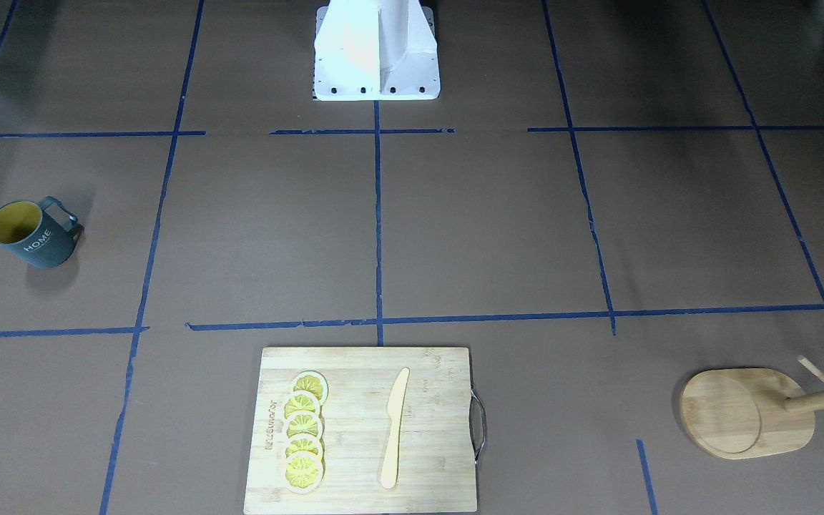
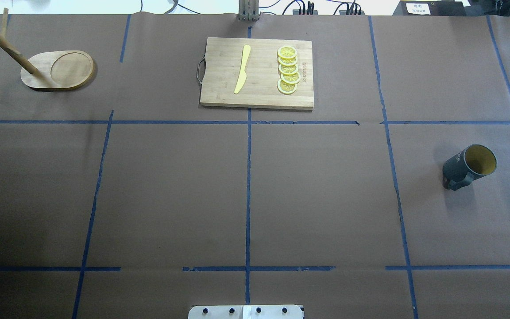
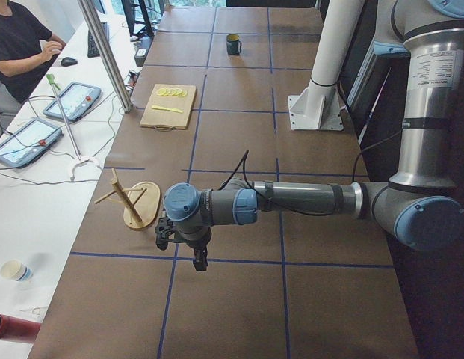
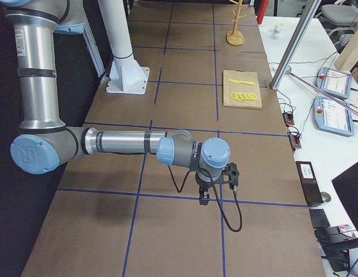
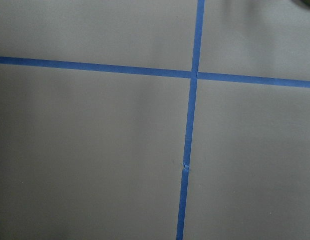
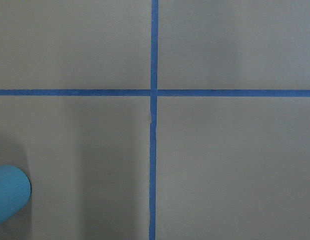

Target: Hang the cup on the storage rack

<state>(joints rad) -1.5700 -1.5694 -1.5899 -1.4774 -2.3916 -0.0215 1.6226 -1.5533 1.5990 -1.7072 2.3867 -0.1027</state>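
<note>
On the desk [image 1: 455, 236], robot's right side, the cup [image 1: 34, 237] was seen upright, handle turned toward the robot. The storage rack [image 1: 723, 411] was placed at the far left corner, well apart. Left gripper [image 3: 197, 256] and right gripper [image 4: 202, 198] were hung over bare desk; both were wide open.

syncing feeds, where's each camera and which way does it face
Front-facing: across table, facing base; no arms.
Overhead: behind it, looking forward; its edge.
Exterior left: left end; left arm near.
Exterior right: right end; right arm near.
Left wrist: down at tape; no fingers.
Right wrist: same, plus blue part.
First two share cup, storage rack.
</note>
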